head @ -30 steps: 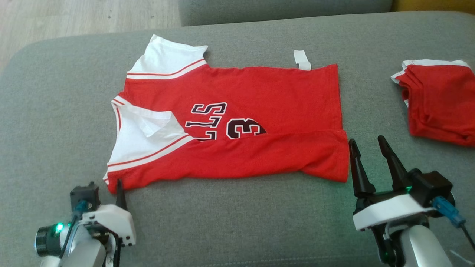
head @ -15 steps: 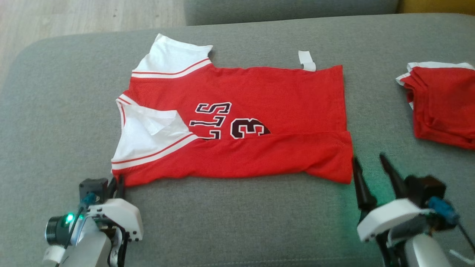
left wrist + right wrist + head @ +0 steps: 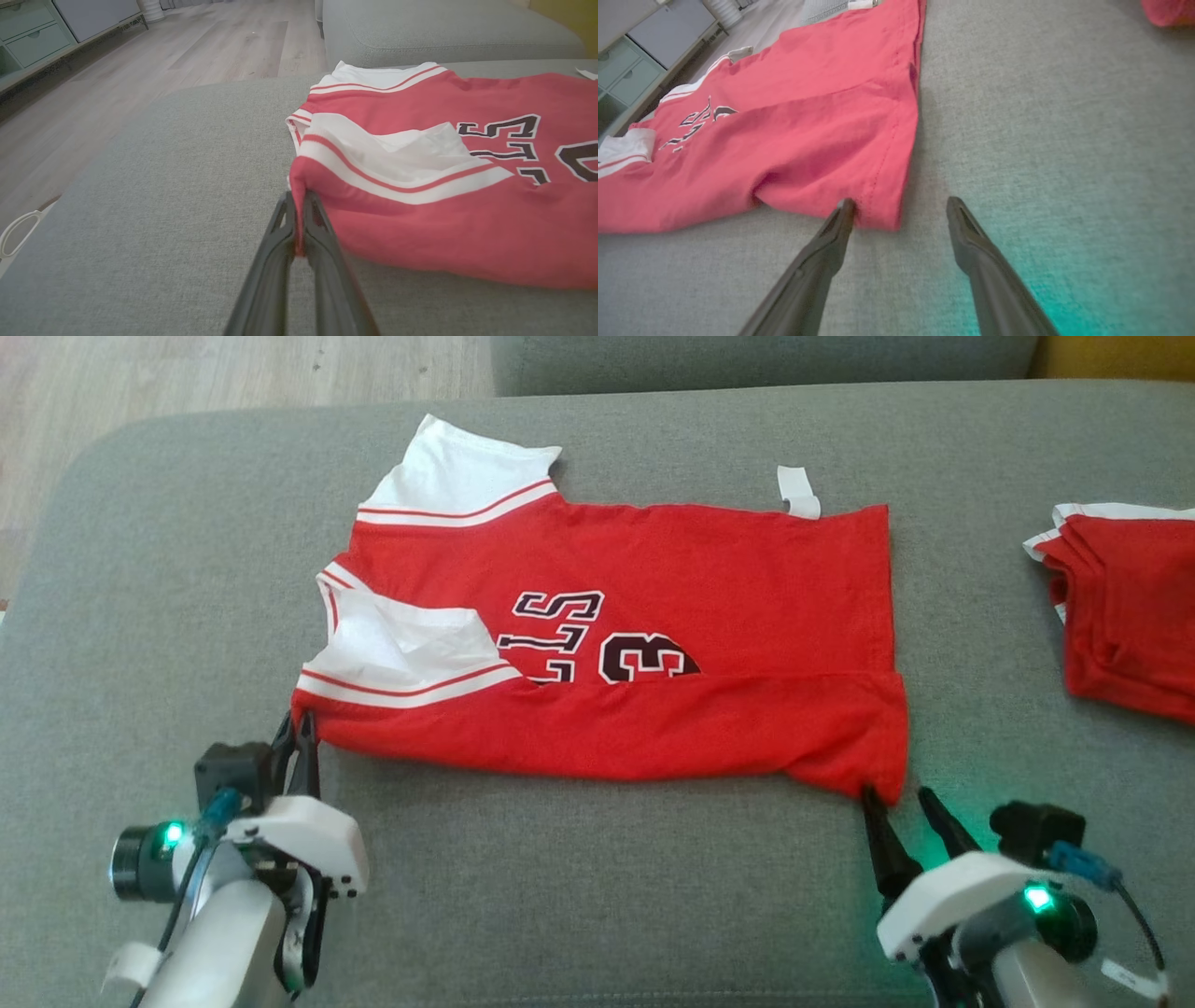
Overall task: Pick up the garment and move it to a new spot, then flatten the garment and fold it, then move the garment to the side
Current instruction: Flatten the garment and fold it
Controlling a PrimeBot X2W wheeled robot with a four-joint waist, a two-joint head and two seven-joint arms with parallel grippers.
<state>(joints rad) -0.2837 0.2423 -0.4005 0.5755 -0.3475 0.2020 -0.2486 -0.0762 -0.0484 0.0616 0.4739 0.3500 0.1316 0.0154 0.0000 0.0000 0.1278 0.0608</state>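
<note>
a red jersey [image 3: 653, 579] lies spread across a grey sofa cushion [image 3: 579, 905], neck end toward the robot's left and hem toward its right, with its near long edge folded up over the body so that the fold covers the lower part of the black-and-white lettering and the numeral 3; the near white sleeve [image 3: 401, 649], trimmed in red stripes, lies folded onto the chest, and a white label [image 3: 798, 491] sticks out from the far edge near the hem

at the near left corner of the jersey the left gripper [image 3: 301, 730] has its two dark fingers pressed together on the red fabric, a thin ridge of cloth pinched between them in the left wrist view

at the near right corner the right gripper [image 3: 896, 795] stands with its fingers apart and holds nothing; in the right wrist view one fingertip [image 3: 846, 205] touches the edge of the hem corner, the other rests over bare cushion just beside it

a second red garment [image 3: 1130, 607] with white trim sits bunched on the same cushion, well apart to the right, and a wooden floor [image 3: 233, 373] shows beyond the far left edge
</note>
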